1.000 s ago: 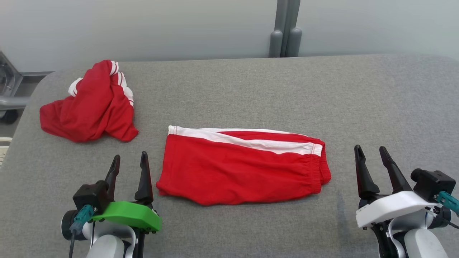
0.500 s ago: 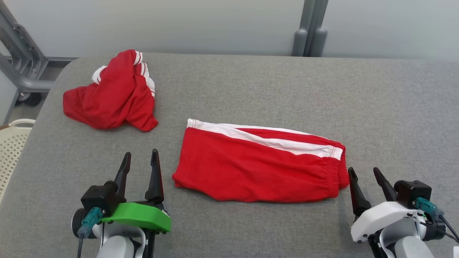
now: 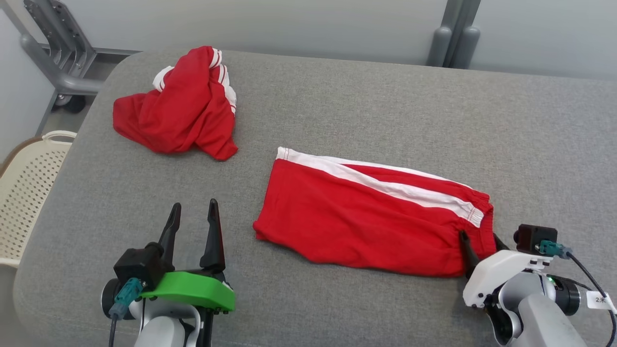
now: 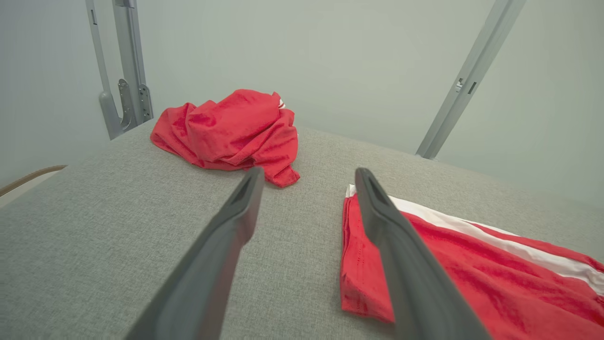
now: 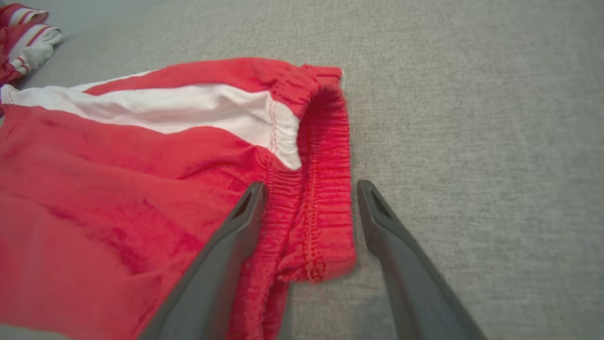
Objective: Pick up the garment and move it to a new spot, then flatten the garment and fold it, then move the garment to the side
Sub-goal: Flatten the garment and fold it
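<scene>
A red garment with a white side stripe lies folded flat in the middle of the grey padded table. My right gripper is open at its waistband end, and in the right wrist view the two fingers straddle the elastic waistband low over the cloth, right gripper. My left gripper is open and holds nothing, a little left of the garment's leg-hem end, left gripper. A second red garment lies crumpled at the far left, seen too as the crumpled heap.
A cream perforated basket stands beside the table's left edge. A grey metal frame on wheels is behind the far left corner, and grey posts rise behind the table. The back right part of the tabletop is bare cloth.
The head camera has swung, shifting the whole picture right. My right gripper has moved in to the folded garment's waistband end, its fingers now on either side of it. The left gripper has shifted slightly away from the garment.
</scene>
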Robot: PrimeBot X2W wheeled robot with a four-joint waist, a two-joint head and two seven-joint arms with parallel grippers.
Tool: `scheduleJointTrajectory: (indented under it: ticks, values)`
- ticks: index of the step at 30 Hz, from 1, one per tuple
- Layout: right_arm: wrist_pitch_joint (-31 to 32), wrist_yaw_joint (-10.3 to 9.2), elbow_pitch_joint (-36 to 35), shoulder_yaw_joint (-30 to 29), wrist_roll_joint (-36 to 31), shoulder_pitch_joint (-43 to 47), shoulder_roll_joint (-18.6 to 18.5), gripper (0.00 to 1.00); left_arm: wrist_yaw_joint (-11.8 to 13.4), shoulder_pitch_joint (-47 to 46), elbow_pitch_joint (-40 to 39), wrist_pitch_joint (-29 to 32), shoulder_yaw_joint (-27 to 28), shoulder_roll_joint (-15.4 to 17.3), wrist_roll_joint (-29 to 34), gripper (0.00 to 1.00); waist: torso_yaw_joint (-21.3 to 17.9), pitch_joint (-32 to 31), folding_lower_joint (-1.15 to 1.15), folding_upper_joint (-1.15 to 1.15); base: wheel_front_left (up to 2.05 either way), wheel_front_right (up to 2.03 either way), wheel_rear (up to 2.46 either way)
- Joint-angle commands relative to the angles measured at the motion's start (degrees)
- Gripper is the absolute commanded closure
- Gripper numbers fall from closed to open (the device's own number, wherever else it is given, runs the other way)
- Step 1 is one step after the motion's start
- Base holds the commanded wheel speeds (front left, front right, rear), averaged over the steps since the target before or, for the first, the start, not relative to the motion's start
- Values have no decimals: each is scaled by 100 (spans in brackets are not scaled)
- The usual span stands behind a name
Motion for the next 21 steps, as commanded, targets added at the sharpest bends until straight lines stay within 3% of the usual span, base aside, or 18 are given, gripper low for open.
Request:
scheduleJointTrajectory:
  ticks: [1,6,7,9,10,15,21]
  values:
    - [97,0,158,34,141,-110,-21,0,-10,0,29,-1,17,-24,38,0,51,4,0,0,0,0,0]
    - [496,0,657,167,552,-319,-6,0,-40,31,56,-1,41,-36,66,0,92,-16,0,0,0,0,0]
    - [576,1,720,213,674,-360,4,4,-43,38,60,-1,49,-40,71,0,95,-23,0,0,0,0,0]
    - [715,3,817,303,836,-426,14,48,-48,55,67,-1,62,-44,71,0,92,-37,0,0,0,0,0]
    - [757,3,851,331,887,-455,20,60,-52,65,73,-1,66,-47,75,0,88,-46,0,0,0,0,0]
    - [843,1,950,366,970,-602,-5,100,-62,102,98,-1,75,-59,108,0,51,-88,0,0,0,0,0]
    - [1075,0,706,463,1246,-782,-185,100,-96,171,138,-1,77,-66,160,0,-241,-230,0,0,0,0,0]
